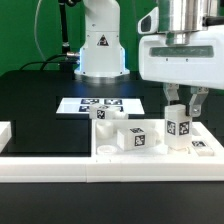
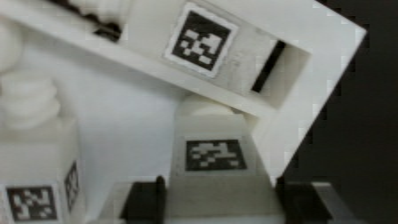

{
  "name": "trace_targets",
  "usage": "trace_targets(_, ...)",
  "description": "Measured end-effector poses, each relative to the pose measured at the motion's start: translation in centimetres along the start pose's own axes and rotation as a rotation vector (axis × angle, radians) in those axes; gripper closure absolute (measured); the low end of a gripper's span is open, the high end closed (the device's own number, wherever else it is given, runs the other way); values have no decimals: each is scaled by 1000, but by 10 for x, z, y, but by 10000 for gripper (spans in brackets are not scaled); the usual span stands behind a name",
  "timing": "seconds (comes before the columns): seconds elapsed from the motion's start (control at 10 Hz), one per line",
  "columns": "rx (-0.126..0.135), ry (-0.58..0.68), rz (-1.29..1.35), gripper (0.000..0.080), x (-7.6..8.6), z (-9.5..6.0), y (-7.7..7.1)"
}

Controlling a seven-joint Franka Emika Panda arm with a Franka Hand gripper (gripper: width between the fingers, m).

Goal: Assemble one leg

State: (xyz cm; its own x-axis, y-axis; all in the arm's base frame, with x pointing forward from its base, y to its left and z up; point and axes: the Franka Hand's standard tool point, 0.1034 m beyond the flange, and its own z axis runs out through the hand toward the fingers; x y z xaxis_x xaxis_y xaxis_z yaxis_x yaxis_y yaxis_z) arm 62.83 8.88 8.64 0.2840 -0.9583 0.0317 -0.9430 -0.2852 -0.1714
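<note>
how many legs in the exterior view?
3. Gripped leg in the gripper, exterior view's right; middle leg beside it, centre; third leg just in front of the marker board. Others may be hidden.

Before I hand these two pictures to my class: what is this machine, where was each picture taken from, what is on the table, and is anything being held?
It is a robot arm with a two-fingered pincer. One picture comes from a camera standing off the arm. The other comes from a camera on its wrist, looking past the fingers. On the black table lie a flat marker board, a white panel and small white tagged blocks, which are furniture legs. The pincer seems to clamp one upright leg. Two spare legs sit nearby, toward the exterior view's left.
</note>
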Motion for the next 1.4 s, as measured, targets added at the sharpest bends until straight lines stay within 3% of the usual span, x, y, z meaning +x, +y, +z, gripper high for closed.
trace_targets(0.3,1,0,65,512,0,0,0)
trace_targets(0.4,0,1,20,425,0,0,0)
trace_targets(0.5,-3,5,-87,275,0,1,1)
trace_targets(0.6,-6,11,-213,188,0,1,0)
trace_targets(0.7,4,17,-337,162,3,0,-2)
trace_targets(1.1,1,19,-611,151,4,0,-1)
trace_targets(1.4,-21,29,-947,151,5,4,1)
